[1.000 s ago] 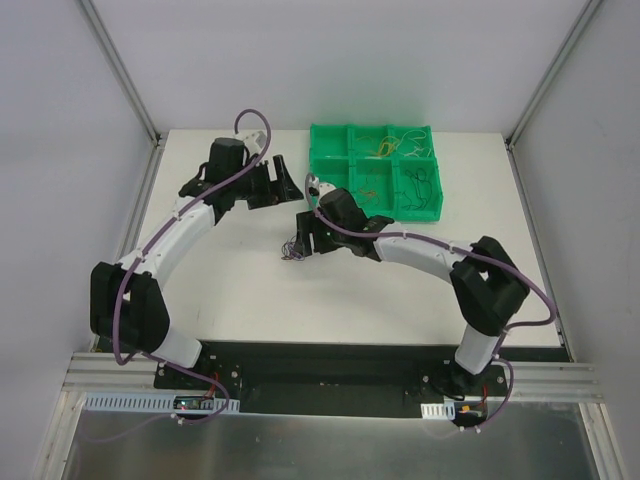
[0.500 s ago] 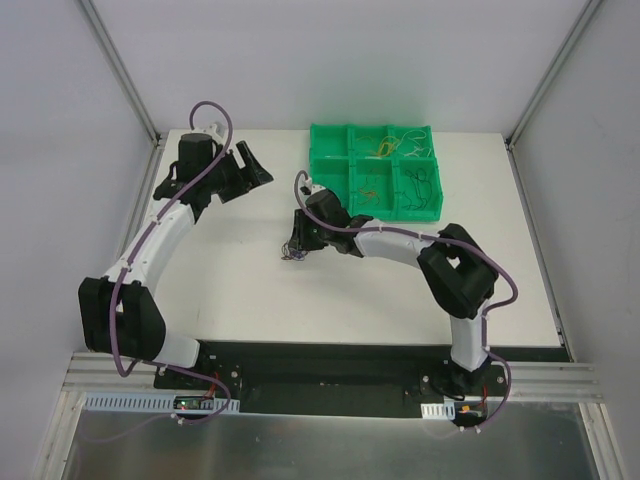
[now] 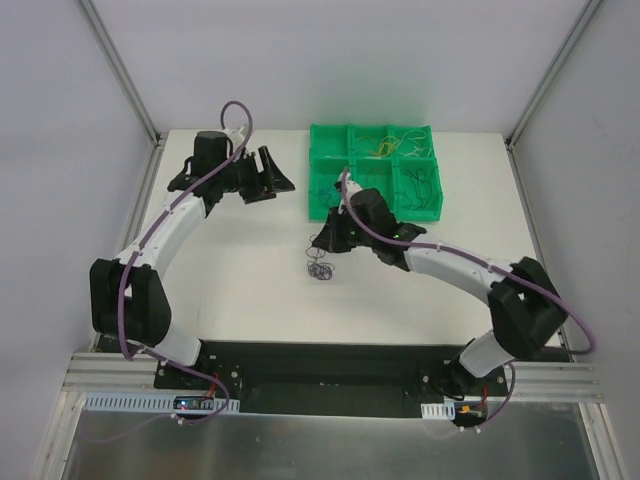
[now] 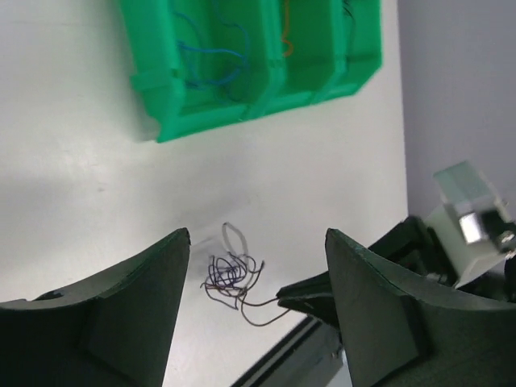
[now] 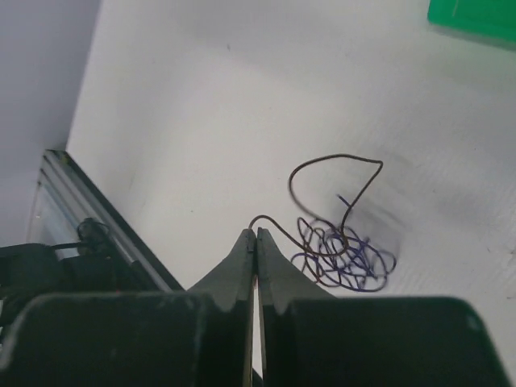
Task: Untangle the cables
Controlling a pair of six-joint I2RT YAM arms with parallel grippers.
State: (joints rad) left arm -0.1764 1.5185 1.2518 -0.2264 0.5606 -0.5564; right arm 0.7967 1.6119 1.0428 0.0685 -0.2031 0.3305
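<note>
1. Top external view: the right jaws are pressed together over the middle of the white surface, on the near side of the green tray.
2. A small knot of cables hangs just beside those jaws on their near side, clear of the tray.
3. Right wrist view: the jaw tips meet with no gap and pinch the end of one dark strand. It arcs away and curls back into the knot of purple and dark loops.
4. The knot hangs above the surface.
5. Left wrist view: the left jaws are spread wide with nothing between them. The two fingertips frame the knot, which lies well beyond the jaws.
6. The left arm reaches to the far left of the surface. Its jaws point toward the tray and are well apart from the knot.
7. Loose strands lie inside the tray's compartments. Blue strands are in one and a red-orange strand is in the next. Yellow-tan strands are in the far row.
</note>
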